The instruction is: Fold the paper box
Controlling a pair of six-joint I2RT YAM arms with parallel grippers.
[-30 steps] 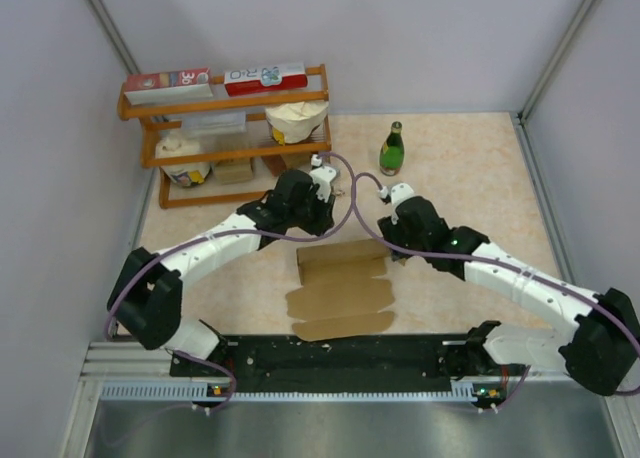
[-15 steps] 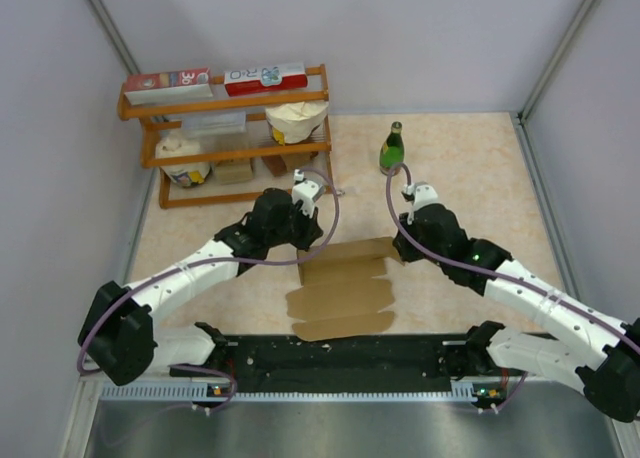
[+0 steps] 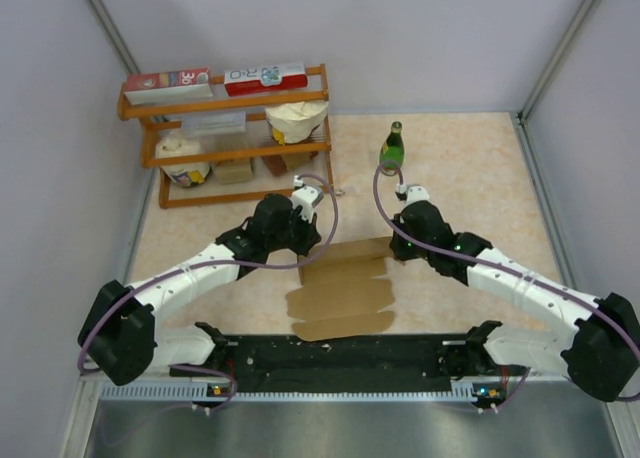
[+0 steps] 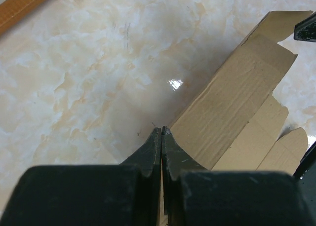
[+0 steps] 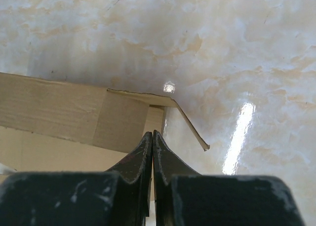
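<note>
Red carton (image 3: 167,80) on shelf (image 3: 225,101) reads "30". Paper box (image 3: 345,283): plain brown, unprinted, partly folded sheet. Left gripper (image 4: 161,130) and right gripper (image 5: 152,133) both closed at its far corners.

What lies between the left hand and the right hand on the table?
The raised far wall of the partly folded paper box stretches between the left hand and the right hand; the top view shows this.
</note>
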